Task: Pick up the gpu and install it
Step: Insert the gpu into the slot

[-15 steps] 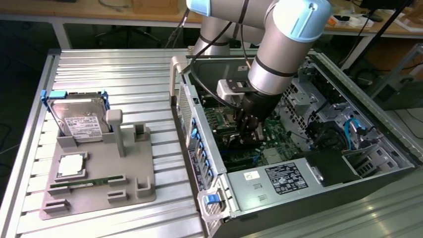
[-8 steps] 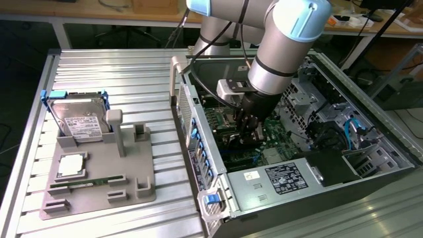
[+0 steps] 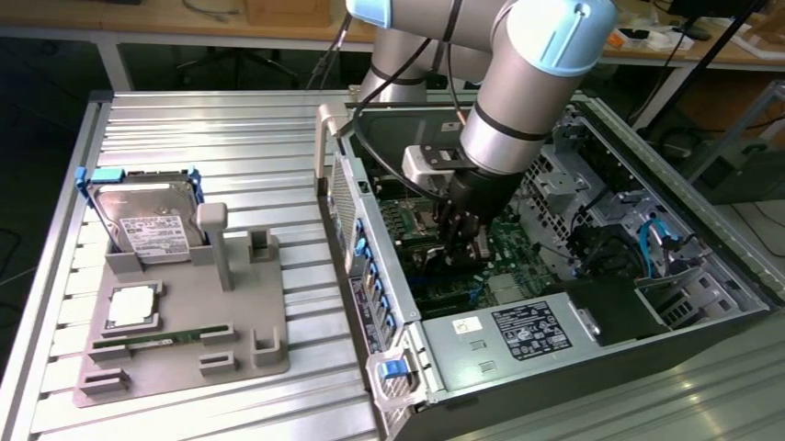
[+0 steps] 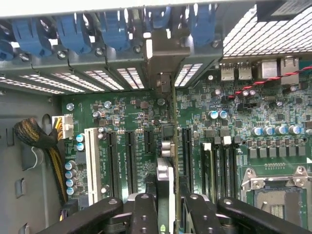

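My gripper (image 3: 457, 246) is deep inside the open computer case (image 3: 687, 230), over the green motherboard (image 3: 516, 266). It is shut on the gpu (image 4: 168, 146), a thin dark card seen edge-on in the wrist view, standing upright between the black fingers (image 4: 142, 214). The card's pale metal bracket end (image 4: 163, 63) sits at the case's rear slot openings. Its lower edge runs along the row of black expansion slots (image 4: 130, 156); whether it is seated in one I cannot tell. In the exterior view the gpu (image 3: 432, 268) shows as a dark piece under the fingers.
Blue slot latches (image 4: 73, 34) line the case's rear wall. A cable bundle (image 4: 34, 136) and a CPU socket (image 4: 278, 195) flank the card. Outside the case, a grey fixture (image 3: 245, 367) holds a hard drive (image 3: 142, 216), a chip (image 3: 131, 308) and a memory stick (image 3: 160, 338).
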Available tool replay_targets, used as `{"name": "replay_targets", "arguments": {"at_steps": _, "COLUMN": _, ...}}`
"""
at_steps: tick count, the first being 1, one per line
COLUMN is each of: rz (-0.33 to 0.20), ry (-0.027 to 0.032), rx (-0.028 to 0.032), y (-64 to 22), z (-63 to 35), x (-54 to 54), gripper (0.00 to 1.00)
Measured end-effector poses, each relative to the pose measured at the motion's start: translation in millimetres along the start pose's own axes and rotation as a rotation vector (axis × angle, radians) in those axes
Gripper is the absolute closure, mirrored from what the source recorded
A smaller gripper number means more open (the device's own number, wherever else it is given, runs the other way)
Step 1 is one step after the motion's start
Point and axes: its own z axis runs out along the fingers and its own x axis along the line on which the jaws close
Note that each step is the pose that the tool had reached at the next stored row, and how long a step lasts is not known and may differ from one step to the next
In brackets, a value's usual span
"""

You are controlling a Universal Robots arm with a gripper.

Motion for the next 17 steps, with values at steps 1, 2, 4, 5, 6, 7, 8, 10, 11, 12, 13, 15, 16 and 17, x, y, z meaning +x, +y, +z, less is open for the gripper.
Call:
{"name": "replay_targets", "arguments": {"at_steps": 1, "rz": 0.000, "ry": 0.0004, "rx": 0.0000, "y": 0.0, "z": -0.1, "x": 0.1, "gripper": 0.73}}
{"name": "replay_targets", "arguments": {"at_steps": 2, "rz": 0.000, "ry": 0.0005, "rx": 0.0000, "y": 0.0, "z": -0.2, "x": 0.1, "gripper": 0.73}}
{"name": "replay_targets", "arguments": {"at_steps": 4, "rz": 0.000, "ry": 0.0009, "rx": -0.0002, "y": 0.0, "z": -0.2, "x": 0.1, "gripper": 0.73}}
{"name": "replay_targets", "arguments": {"at_steps": 5, "rz": 0.000, "ry": 0.0010, "rx": -0.0002, "y": 0.0, "z": 0.1, "x": 0.1, "gripper": 0.73}}
{"name": "replay_targets", "arguments": {"at_steps": 6, "rz": 0.000, "ry": 0.0010, "rx": -0.0002, "y": 0.0, "z": 0.7, "x": 0.1, "gripper": 0.73}}
{"name": "replay_targets", "arguments": {"at_steps": 7, "rz": 0.000, "ry": 0.0012, "rx": -0.0004, "y": -0.1, "z": 1.4, "x": 0.2, "gripper": 0.73}}
{"name": "replay_targets", "arguments": {"at_steps": 8, "rz": 0.000, "ry": 0.0014, "rx": -0.0005, "y": -0.1, "z": 2.9, "x": 0.2, "gripper": 0.73}}
{"name": "replay_targets", "arguments": {"at_steps": 10, "rz": 0.000, "ry": 0.0007, "rx": -0.0004, "y": -0.3, "z": 5.3, "x": 0.0, "gripper": 0.73}}
{"name": "replay_targets", "arguments": {"at_steps": 11, "rz": 0.000, "ry": 0.0003, "rx": -0.0002, "y": -0.4, "z": 6.1, "x": 0.0, "gripper": 0.73}}
{"name": "replay_targets", "arguments": {"at_steps": 12, "rz": 0.000, "ry": 0.0008, "rx": -0.0004, "y": -0.4, "z": 6.3, "x": 0.0, "gripper": 0.73}}
{"name": "replay_targets", "arguments": {"at_steps": 13, "rz": 0.000, "ry": 0.0008, "rx": -0.0005, "y": -0.3, "z": 6.3, "x": 0.0, "gripper": 0.73}}
{"name": "replay_targets", "arguments": {"at_steps": 15, "rz": 0.000, "ry": -0.0028, "rx": 0.0006, "y": -0.2, "z": 2.6, "x": -0.3, "gripper": 0.73}}
{"name": "replay_targets", "arguments": {"at_steps": 16, "rz": 0.000, "ry": -0.0038, "rx": 0.0007, "y": -0.2, "z": 1.4, "x": -0.2, "gripper": 0.73}}
{"name": "replay_targets", "arguments": {"at_steps": 17, "rz": 0.000, "ry": -0.0034, "rx": 0.0004, "y": -0.1, "z": 1.0, "x": -0.1, "gripper": 0.73}}
